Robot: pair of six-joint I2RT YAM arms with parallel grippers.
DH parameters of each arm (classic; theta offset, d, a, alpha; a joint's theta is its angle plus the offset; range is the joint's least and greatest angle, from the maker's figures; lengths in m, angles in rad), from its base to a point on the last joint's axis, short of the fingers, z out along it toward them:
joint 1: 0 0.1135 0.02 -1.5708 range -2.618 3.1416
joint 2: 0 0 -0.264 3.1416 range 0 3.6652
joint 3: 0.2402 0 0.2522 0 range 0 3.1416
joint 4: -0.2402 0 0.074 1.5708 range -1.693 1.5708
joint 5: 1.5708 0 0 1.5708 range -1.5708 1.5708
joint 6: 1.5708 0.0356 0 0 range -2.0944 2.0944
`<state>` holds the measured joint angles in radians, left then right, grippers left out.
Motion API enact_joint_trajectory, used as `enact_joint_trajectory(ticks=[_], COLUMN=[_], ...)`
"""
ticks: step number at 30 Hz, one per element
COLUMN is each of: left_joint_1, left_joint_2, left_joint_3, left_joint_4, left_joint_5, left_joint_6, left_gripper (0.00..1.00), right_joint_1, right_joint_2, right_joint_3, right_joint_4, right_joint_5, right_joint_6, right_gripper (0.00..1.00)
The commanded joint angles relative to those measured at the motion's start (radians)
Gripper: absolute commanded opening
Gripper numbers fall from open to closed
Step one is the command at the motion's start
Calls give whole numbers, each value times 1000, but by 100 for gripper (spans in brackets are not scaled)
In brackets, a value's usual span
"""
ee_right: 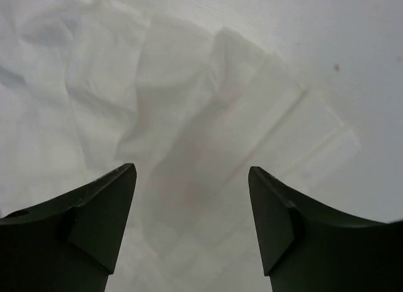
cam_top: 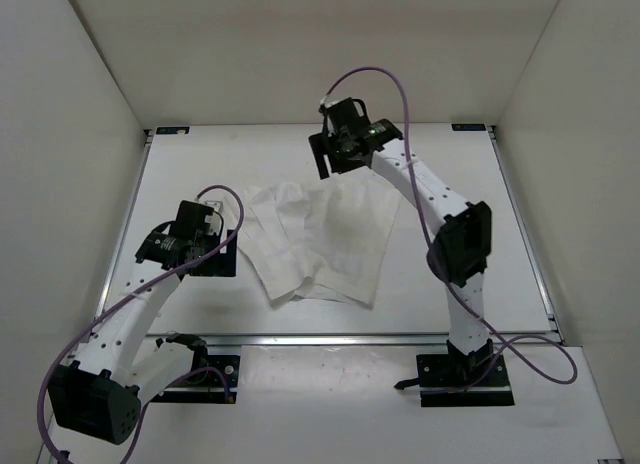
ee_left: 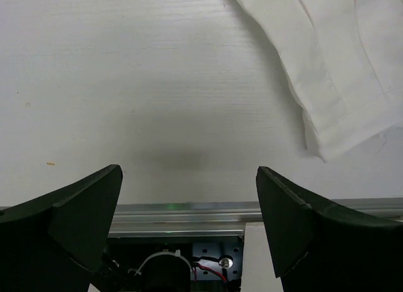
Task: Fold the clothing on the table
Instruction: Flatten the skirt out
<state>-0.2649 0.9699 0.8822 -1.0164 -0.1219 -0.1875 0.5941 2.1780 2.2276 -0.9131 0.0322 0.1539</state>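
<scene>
Lying loosely spread around the middle of the worktop (cam_top: 250,154) in the overhead view, the clothing (cam_top: 322,246): white on white, creasing along several seam lines, with a layer doubling over on its left half.

Hovering over the garment's far edge, the right pincer (cam_top: 338,162), with its jaws standing spread and pinching nothing. Showing up only in the right wrist view: soft wrinkles and a pale folded band in the fabric (ee_right: 157,116) filling the gap below that pincer (ee_right: 190,171), and bare worktop (ee_right: 352,40) peeking in at the upper right. Not touching the cloth, the fingertips.

Sitting just beside the garment's left edge, apart from it, the left pincer (cam_top: 205,249), likewise gaping wide and gripping nothing. Showing up only in the left wrist view: a hemmed corner of the clothing (ee_left: 334,65) lying at the upper right, well clear of the pincer (ee_left: 189,171), bare worktop (ee_left: 126,84) lying under the jaws, and the metal rail (ee_left: 189,210) running along the bottom.

Looping above the right arm in the overhead view, a purple cable (cam_top: 380,74).
</scene>
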Motion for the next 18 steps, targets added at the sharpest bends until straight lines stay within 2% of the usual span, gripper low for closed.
enact_joint_trajectory(ticks=[1, 2, 4, 6, 7, 8, 9, 10, 12, 14, 16, 17, 18], left_joint_1=[-20, -40, -43, -34, -30, -22, -28, -43, -78, -88, -83, -73, -66], left_joint_2=[15, 10, 7, 23, 23, 38, 47, 56, 58, 37, -15, -34, -66], left_joint_3=[8, 9, 11, 26, 34, 34, 17, -21, -86, -164, -265, -287, -317], left_joint_4=[12, 12, 12, 9, 3, 6, 22, 51, 112, 200, 332, 364, 422], left_joint_5=[4, 24, 77, 116, 167, 204, 227, 273, 318, 405, 464, 491, 505], left_joint_6=[2, 17, 54, 53, 33, 8, -16, -33, -125, -199, -280, -327, -363], left_gripper=[98, 98, 91, 67, 59, 43, 32, 32, 43, 59, 81, 86, 83], right_joint_1=[3, -2, -19, -36, -37, -42, -34, -33, -24, -16, -2, 6, 6], right_joint_2=[-205, -363, -502, -627, -691, -733, -757, -788, -845, -920, -958, -974, -983], right_joint_3=[-228, -454, -755, -930, -1013, -1051, -1106, -1153, -1229, -1310, -1414, -1454, -1471], right_joint_4=[46, 119, 240, 305, 316, 313, 303, 300, 309, 356, 407, 425, 434], right_joint_5=[110, 80, 25, -26, -64, -67, -61, -70, -95, -139, -175, -187, -202], right_joint_6=[-4, 24, 85, 125, 151, 180, 194, 216, 259, 317, 351, 370, 380], right_gripper=[70, 69, 62, 57, 51, 49, 49, 48, 49, 49, 51, 51, 51])
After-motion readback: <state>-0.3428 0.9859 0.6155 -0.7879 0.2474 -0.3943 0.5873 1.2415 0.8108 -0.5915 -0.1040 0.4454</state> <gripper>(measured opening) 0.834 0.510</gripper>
